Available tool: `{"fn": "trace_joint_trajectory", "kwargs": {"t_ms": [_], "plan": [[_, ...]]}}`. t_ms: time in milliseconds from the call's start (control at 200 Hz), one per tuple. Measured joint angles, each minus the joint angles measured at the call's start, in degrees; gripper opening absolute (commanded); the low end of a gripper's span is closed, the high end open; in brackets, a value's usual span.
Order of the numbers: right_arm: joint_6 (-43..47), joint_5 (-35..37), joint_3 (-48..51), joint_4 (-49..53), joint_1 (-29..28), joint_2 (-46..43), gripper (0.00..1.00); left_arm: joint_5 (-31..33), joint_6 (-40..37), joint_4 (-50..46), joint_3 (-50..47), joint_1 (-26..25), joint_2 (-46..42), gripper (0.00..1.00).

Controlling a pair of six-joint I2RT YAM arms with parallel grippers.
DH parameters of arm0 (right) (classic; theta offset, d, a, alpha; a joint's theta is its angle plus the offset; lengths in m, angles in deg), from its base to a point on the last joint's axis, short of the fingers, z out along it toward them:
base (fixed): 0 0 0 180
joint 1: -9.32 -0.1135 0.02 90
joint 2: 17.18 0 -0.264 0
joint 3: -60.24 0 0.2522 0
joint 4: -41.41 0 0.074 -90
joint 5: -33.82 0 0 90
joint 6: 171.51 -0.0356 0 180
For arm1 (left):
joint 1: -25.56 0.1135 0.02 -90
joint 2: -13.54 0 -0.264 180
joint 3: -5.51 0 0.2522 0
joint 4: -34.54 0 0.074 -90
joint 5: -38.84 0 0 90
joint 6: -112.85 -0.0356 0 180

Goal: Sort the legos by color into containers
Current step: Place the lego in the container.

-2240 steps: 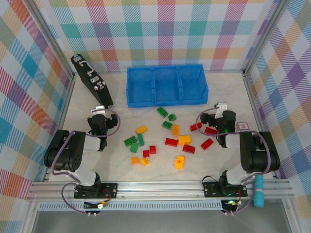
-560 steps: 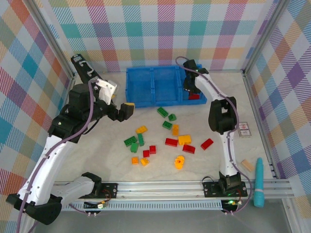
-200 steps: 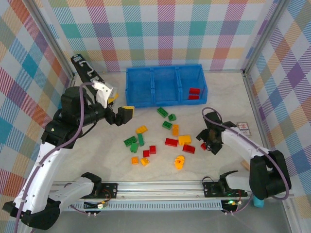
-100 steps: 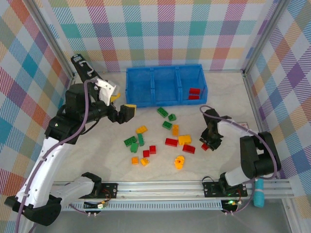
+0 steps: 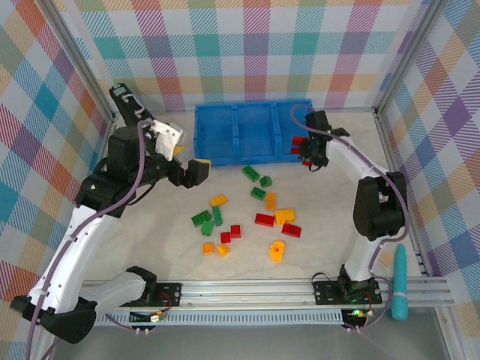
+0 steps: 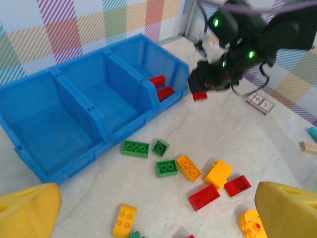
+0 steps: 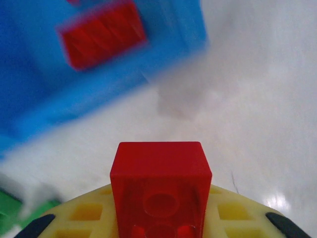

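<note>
Right gripper (image 5: 307, 155) clenched on a red brick (image 7: 159, 188), seemingly just outside the blue bin's (image 5: 255, 157) right compartment (image 6: 143, 64), two red bricks (image 6: 166, 92) inside it, left gripper (image 5: 188, 160) spread wide, loose legos (image 5: 264, 219) scattered nearby

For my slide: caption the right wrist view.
Right end effector grips a red lego near the blue bin.

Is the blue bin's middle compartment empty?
Empty: the middle compartment shows bare blue floor; two red bricks lie in the right one.
</note>
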Motion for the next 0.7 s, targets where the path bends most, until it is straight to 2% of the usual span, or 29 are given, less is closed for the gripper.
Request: {"fn": "trace_joint_trajectory", "kwargs": {"t_ms": [160,365,535,700], "plan": [[7.2,1.6,-8.1,-4.5,0.0,7.7,0.27,0.9,0.0,-0.2,0.0,0.0,1.6,1.00],[10.9,3.7,-19.1,-7.5,0.0,20.8,0.30,1.6,0.0,-0.2,0.0,0.0,2.1,1.00],[12.3,5.4,-25.6,-7.8,0.0,27.1,0.42,2.0,0.0,-0.2,0.0,0.0,2.5,1.00],[13.6,6.7,-28.9,-7.8,0.0,28.7,0.52,0.7,0.0,-0.3,0.1,0.0,4.1,1.00]]}}
